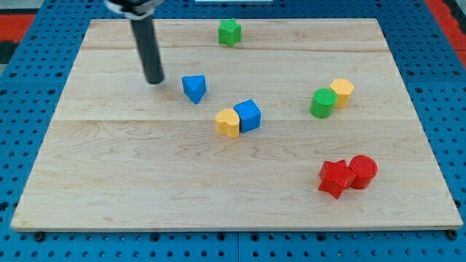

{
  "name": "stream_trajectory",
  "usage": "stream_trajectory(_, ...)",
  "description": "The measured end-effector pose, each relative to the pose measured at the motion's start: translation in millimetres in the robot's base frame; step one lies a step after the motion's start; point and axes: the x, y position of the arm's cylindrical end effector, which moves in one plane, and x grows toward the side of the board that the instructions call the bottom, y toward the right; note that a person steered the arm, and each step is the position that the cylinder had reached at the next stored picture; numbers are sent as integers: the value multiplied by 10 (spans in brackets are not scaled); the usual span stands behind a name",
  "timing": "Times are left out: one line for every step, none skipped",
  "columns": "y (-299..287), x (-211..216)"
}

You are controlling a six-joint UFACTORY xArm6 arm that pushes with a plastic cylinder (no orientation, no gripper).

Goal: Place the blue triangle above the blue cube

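The blue triangle (194,88) lies on the wooden board, up and to the left of the blue cube (248,115). A yellow heart-shaped block (228,123) touches the cube's left side. My tip (154,80) rests on the board just left of the blue triangle, with a small gap between them. The rod rises to the view's top.
A green star-like block (230,32) sits near the board's top edge. A green cylinder (322,102) and a yellow hexagon block (341,92) touch at the right. A red star (336,178) and a red cylinder (362,171) touch at the lower right.
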Motion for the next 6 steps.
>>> stream_trajectory(434,82)
stream_trajectory(1143,80)
stream_trajectory(1235,215)
stream_trajectory(1248,389)
stream_trajectory(1248,524)
stream_trajectory(931,537)
